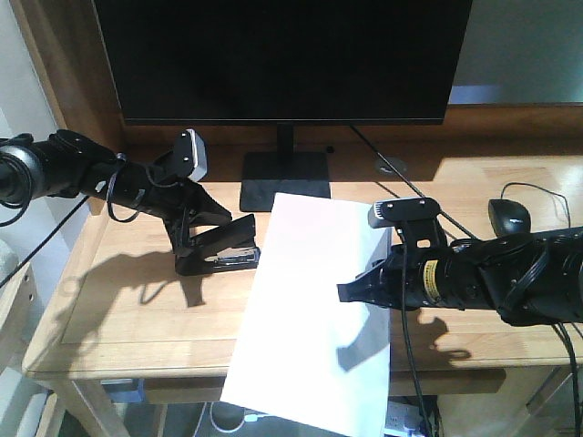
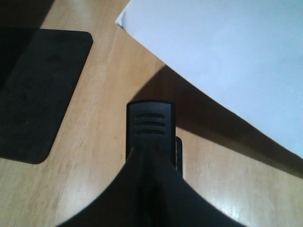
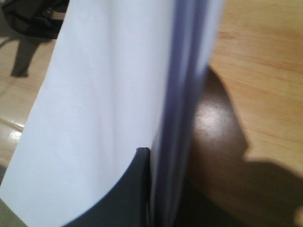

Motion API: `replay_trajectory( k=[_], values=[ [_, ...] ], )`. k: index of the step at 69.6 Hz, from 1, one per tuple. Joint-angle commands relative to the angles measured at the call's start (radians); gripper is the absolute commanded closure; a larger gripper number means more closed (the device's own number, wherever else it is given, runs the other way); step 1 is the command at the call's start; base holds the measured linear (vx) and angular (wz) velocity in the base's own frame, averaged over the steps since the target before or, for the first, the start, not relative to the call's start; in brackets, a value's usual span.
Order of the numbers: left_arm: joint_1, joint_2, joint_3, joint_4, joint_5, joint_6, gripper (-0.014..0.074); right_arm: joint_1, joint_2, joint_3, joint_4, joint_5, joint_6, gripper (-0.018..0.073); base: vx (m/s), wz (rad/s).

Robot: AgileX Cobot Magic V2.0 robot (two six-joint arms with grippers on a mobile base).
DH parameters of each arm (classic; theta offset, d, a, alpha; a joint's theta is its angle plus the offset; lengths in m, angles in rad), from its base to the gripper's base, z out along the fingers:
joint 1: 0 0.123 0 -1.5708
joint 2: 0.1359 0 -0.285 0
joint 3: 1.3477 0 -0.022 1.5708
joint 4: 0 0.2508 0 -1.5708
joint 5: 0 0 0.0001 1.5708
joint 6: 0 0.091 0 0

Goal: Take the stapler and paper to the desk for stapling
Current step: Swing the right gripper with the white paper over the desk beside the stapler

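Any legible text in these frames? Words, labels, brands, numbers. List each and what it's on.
Nothing here can actually be read.
Yellow sticker on the right arm: dark print, too small to read.
White paper sheets: no print visible.
Black stapler: no marking visible.
Black flat monitor: no brand or logo visible.

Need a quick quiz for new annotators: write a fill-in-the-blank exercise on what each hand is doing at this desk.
1. The left hand is shut on the black ____.
2. The right hand grips the white ____, which overhangs the front edge of the desk.
3. Behind both stands a dark ____ on a black base.
Missing words: stapler; paper; monitor.
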Motion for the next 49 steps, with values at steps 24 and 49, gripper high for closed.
replay_trajectory(
  k=[24, 49],
  values=[
    [-0.002, -0.061, -0.028, -0.057, 0.015, -0.007, 0.0603, 0.002, 0.041, -0.101, -0.038, 0.076, -0.012, 0.0565, 0.0, 0.0],
    [-0.002, -0.061, -0.028, -0.057, 0.015, -0.007, 0.0603, 0.002, 0.136, -0.187, -0.027, 0.078, 0.023, 0.0564, 0.0, 0.0]
  ],
)
